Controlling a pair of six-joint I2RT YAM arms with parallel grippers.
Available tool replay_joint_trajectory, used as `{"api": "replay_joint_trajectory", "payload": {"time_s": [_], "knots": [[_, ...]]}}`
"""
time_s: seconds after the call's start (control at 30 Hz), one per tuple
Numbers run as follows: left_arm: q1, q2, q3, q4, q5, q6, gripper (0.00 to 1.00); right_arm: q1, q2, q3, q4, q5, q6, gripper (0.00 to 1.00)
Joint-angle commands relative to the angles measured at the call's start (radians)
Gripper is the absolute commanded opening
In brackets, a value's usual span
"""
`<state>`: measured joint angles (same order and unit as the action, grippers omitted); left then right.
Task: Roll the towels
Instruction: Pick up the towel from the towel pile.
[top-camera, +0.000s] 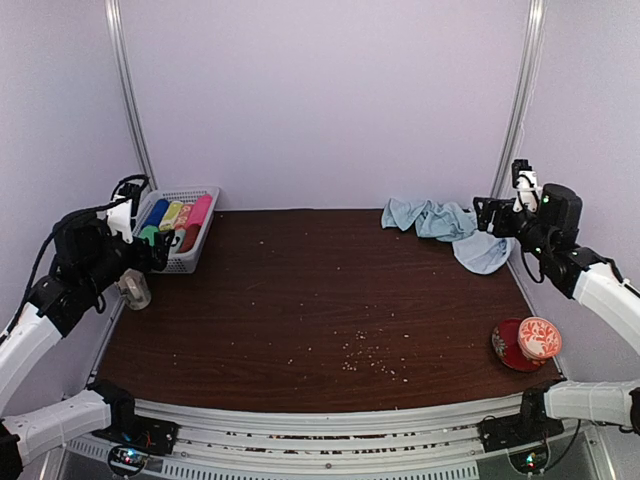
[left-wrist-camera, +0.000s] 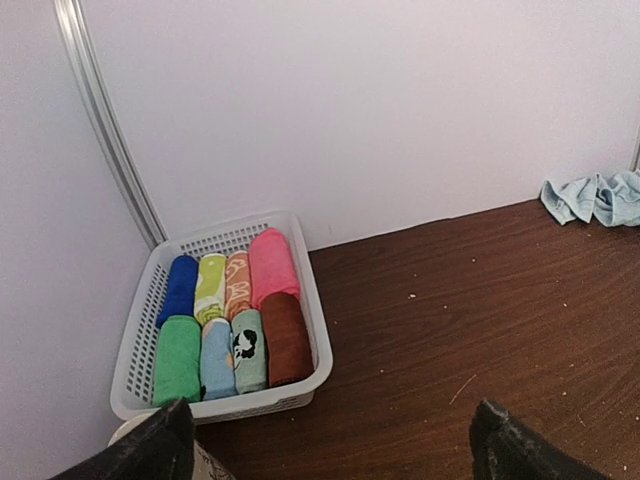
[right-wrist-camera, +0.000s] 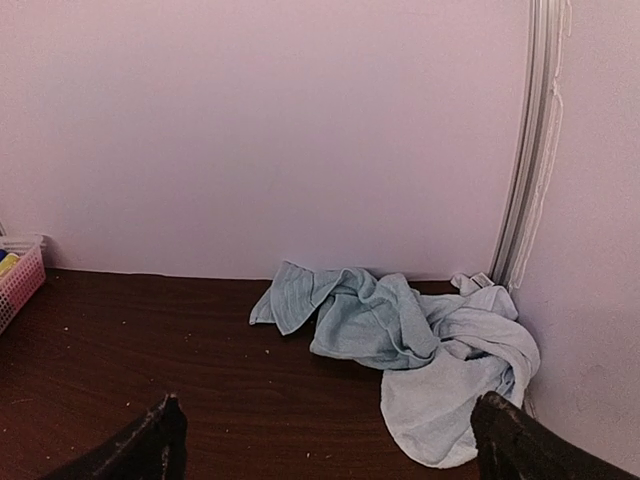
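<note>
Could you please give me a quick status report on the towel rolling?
Jaws open and empty on left gripper and right gripper. Unrolled towels heaped in far right corner. Nothing on them; basket far left.

Crumpled pale-blue towels (top-camera: 441, 220) heaped at far right of dark table (top-camera: 320, 300); white basket (top-camera: 190, 264) of coloured rolls (top-camera: 186, 214) far left; red dish (top-camera: 527, 343) near right.

The table (top-camera: 300, 300) had a dark brown wood-grain top, with small pale crumbs (top-camera: 375, 350) scattered toward its front part. Plain pale lilac walls (top-camera: 320, 100) closed it at the back and on both sides. A metal rail (top-camera: 130, 100) stood in each back corner. The light was soft and even.
</note>
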<state>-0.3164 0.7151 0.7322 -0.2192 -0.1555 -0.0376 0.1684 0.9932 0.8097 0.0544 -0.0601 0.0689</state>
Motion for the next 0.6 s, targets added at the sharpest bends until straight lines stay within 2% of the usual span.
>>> {"api": "replay_joint_trajectory", "payload": {"time_s": [0.0,0.3,0.43,0.57], "knots": [[-0.004,-0.001,-0.017,0.089,-0.067,-0.056,0.98,-0.017,0.012,-0.020,0.040,-0.020,-0.027,1.00],[-0.004,0.018,-0.023,0.115,-0.088,-0.084,0.98,-0.025,0.082,-0.030,0.043,-0.048,-0.106,1.00],[-0.004,0.030,-0.020,0.117,-0.089,-0.090,0.98,-0.026,0.238,0.077,-0.033,0.027,-0.112,1.00],[-0.004,0.041,-0.020,0.123,-0.080,-0.092,0.98,-0.027,0.482,0.262,-0.146,0.130,-0.115,0.98]]}}
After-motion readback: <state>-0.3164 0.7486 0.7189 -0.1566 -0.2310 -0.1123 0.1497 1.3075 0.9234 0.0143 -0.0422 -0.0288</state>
